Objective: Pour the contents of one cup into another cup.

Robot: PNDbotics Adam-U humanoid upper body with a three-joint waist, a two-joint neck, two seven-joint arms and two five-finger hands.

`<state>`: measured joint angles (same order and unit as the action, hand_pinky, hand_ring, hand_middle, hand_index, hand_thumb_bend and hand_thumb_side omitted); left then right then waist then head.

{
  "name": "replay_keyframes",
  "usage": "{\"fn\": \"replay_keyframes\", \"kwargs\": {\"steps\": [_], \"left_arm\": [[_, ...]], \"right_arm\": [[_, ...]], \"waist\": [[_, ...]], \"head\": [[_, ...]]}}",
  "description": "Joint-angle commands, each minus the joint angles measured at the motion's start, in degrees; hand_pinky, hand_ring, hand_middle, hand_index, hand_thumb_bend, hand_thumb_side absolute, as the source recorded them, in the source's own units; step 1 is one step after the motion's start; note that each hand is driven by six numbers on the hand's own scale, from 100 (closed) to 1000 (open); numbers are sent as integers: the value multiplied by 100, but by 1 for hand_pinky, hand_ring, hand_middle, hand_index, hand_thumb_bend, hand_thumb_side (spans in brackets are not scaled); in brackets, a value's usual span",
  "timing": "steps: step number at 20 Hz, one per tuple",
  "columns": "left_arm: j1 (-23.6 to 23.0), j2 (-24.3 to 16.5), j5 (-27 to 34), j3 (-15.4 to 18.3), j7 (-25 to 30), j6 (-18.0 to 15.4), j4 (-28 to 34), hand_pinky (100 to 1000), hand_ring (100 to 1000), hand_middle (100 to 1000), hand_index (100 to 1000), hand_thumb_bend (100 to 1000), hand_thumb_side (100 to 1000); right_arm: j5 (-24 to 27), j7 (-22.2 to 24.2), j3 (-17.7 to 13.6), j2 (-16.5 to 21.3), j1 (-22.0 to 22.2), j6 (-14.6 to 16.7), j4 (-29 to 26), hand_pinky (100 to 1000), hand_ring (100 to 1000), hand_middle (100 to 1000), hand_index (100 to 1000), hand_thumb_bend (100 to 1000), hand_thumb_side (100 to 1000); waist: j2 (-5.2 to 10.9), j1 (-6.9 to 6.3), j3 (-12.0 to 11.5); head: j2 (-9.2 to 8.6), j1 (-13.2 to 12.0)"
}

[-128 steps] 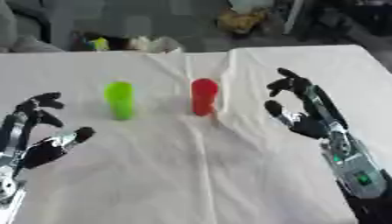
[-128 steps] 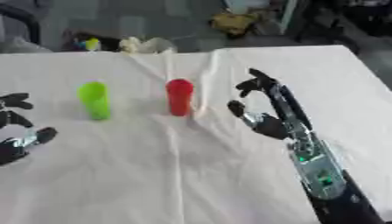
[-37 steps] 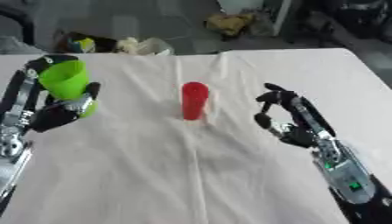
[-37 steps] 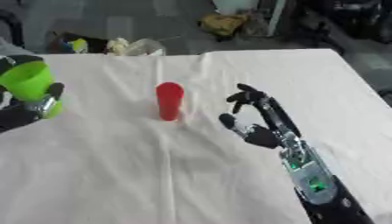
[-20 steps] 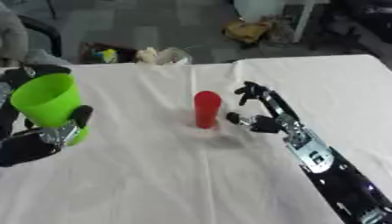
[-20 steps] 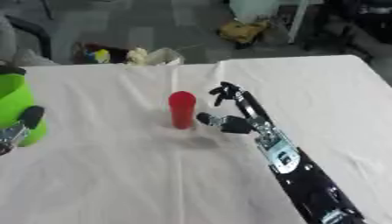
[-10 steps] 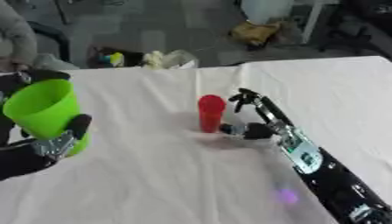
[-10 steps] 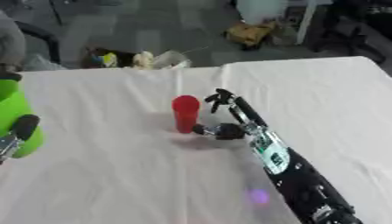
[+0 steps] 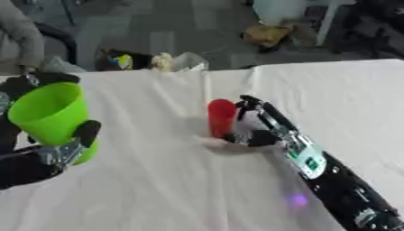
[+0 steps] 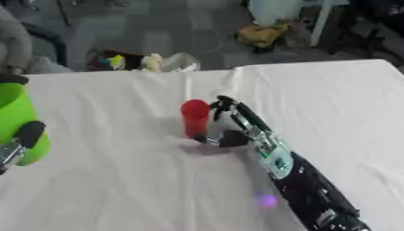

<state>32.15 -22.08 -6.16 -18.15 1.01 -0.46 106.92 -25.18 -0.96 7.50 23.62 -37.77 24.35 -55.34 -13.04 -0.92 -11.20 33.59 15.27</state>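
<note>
Right hand (image 9: 251,135) now reaches round my red cup (image 9: 222,117) mid-table; left hand (image 9: 55,151) grips raised green cup (image 9: 49,115) (pour pending).

A white-clothed table (image 9: 158,189) stands before a grey floor (image 9: 197,27) strewn with clutter

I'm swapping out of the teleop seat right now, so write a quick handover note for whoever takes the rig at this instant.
Left hand: shut on the green cup, lifted off the table at the view's left.
Right hand: at the red cup, fingers reaching round its right side; whether it grips cannot be told.
Red cup stands upright mid-table on the white cloth.
Done: green cup picked up.
Left: bring the cups together and pour one into the other.
</note>
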Motion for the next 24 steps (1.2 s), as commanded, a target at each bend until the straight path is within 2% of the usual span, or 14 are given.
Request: {"fn": "replay_keyframes", "kwargs": {"steps": [1, 13, 19, 24], "left_arm": [[100, -14, 34, 1, 31, -5, 129, 272, 100, 274, 747, 145, 222], [110, 26, 25, -36, 69, -5, 123, 273, 100, 273, 746, 133, 223], [121, 43, 25, -50, 81, -4, 116, 273, 100, 273, 746, 124, 224], [120, 52, 23, -60, 88, -5, 112, 274, 100, 273, 746, 119, 226]], "right_arm": [[-74, 14, 7, 40, -154, 42, 1, 849, 1000, 507, 776, 724, 624], [-209, 79, 68, -107, -330, 128, 123, 848, 1000, 493, 761, 721, 620], [-274, 88, 94, -200, -399, 120, 157, 841, 1000, 459, 737, 654, 598], [-301, -21, 103, -267, -450, 37, 200, 820, 958, 366, 661, 572, 578]], "waist": [[77, 0, -28], [61, -26, -123], [60, -30, -123], [61, -34, -128]], "head": [[-84, 15], [-115, 11], [-117, 10], [-123, 17]]}}
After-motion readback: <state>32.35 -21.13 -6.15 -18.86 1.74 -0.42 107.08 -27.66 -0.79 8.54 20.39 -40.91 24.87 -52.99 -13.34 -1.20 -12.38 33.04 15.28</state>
